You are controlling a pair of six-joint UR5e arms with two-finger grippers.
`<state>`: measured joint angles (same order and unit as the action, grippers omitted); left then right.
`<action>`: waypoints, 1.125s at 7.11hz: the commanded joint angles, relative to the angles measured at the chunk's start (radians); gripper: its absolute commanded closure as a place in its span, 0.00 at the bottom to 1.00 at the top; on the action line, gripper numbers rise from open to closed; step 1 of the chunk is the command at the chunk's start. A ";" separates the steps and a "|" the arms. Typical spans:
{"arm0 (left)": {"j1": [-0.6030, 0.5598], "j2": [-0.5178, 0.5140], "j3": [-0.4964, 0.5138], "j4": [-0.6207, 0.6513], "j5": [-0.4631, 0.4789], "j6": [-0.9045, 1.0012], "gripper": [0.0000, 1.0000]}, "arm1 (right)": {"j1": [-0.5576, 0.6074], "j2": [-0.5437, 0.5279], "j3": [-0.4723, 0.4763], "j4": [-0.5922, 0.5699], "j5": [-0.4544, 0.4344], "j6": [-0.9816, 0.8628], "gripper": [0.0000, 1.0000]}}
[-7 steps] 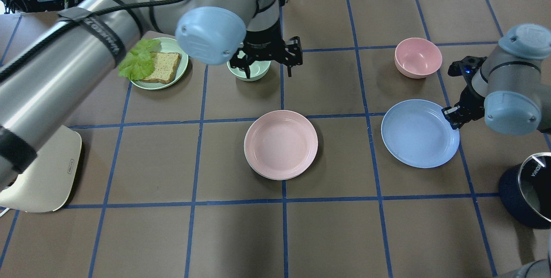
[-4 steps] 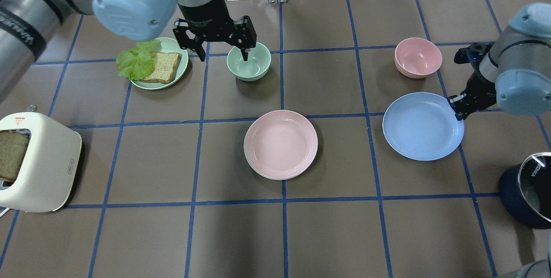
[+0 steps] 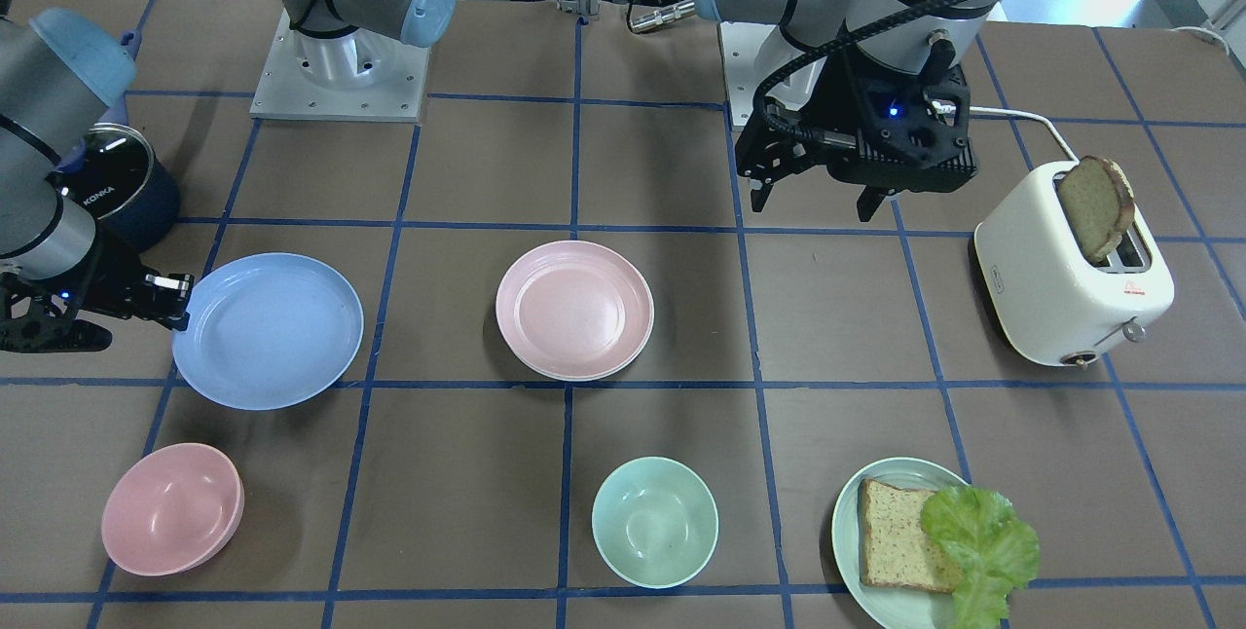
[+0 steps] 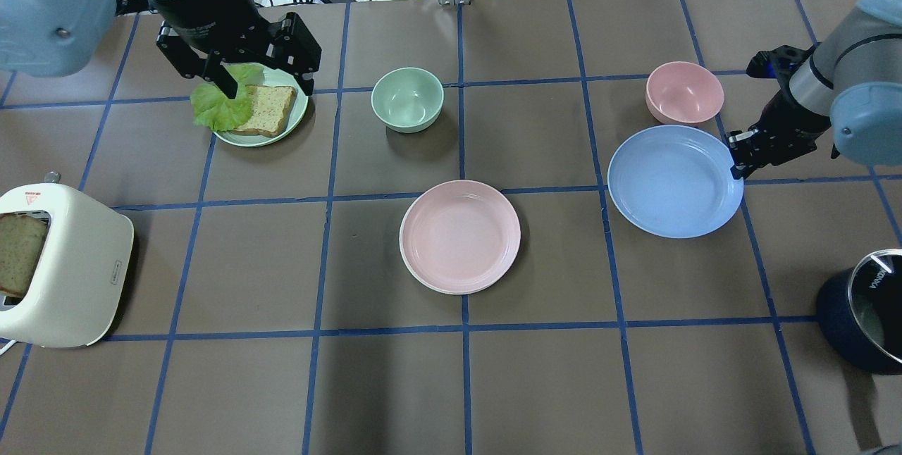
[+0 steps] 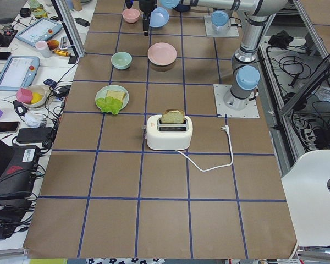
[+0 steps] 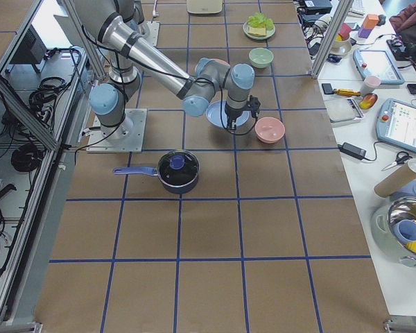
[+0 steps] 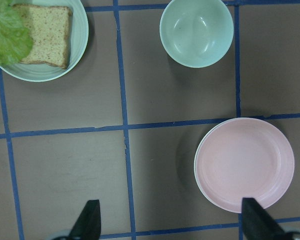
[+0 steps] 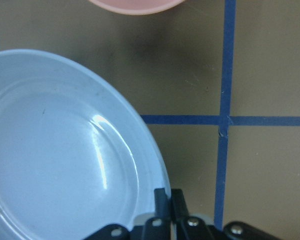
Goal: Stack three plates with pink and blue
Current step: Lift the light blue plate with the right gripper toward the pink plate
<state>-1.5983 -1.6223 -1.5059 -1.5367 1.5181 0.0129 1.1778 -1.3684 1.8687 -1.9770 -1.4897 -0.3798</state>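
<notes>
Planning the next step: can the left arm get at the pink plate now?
Probably yes. The left gripper is open and empty, and nothing covers the pink plate; the right gripper holds the blue plate aside.

"KONKA" stands in white letters on the lid [image 3: 109, 171] of the dark blue pot [image 3: 151, 212]. The toaster [image 3: 1056, 293] carries a red warning triangle; its small print is unreadable.

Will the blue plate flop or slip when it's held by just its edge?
Probably stiff: the blue plate shows no sag though the right end effector pinches only its rim. It might tilt or slip, since the grip is off-centre and the surface looks glossy.
</notes>
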 commanded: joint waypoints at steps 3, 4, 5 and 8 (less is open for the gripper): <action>0.063 0.051 -0.065 0.059 -0.003 0.012 0.00 | 0.153 -0.017 -0.086 0.124 0.071 0.261 0.92; 0.063 0.055 -0.068 0.059 -0.006 0.012 0.00 | 0.201 -0.017 -0.086 0.124 0.080 0.315 0.92; 0.063 0.058 -0.076 0.059 -0.004 0.012 0.00 | 0.248 -0.017 -0.086 0.122 0.084 0.370 0.92; 0.063 0.061 -0.077 0.059 -0.004 0.012 0.00 | 0.364 -0.017 -0.077 0.121 0.086 0.502 0.93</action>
<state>-1.5357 -1.5626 -1.5821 -1.4772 1.5140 0.0245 1.4974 -1.3851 1.7870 -1.8559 -1.4042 0.0701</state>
